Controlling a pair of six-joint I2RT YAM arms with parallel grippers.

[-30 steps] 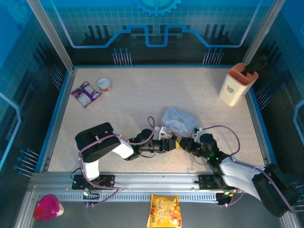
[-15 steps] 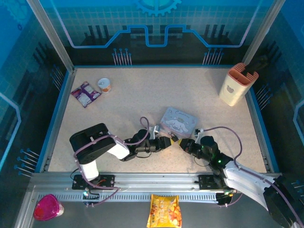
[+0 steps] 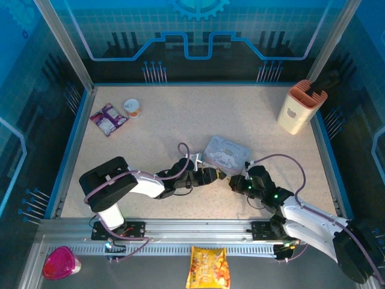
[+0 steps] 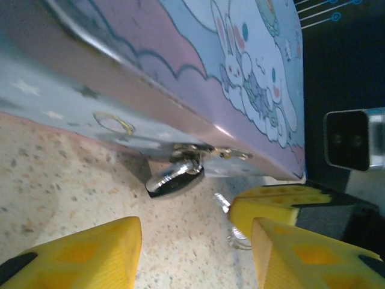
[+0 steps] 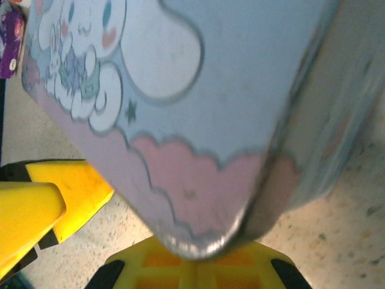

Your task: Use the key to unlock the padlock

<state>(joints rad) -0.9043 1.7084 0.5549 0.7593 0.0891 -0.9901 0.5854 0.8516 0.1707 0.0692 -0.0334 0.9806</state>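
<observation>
The small dark padlock hangs from the hasp on the near side of the pastel cartoon tin box, its body resting by the table. My left gripper is open just short of it, yellow fingers either side of bare tabletop, holding nothing. My right gripper comes in from the right and is shut; its yellow finger has the thin silvery key sticking out toward the padlock, a short gap apart. In the right wrist view the box corner hides the key.
A peach holder stands at the back right. A purple packet and a small cup lie at the back left. A snack bag and a pink object sit off the table's near edge.
My left gripper's jaws have widened and it has drawn back to the left, away from the right gripper. The right gripper has turned a little but hardly moved.
</observation>
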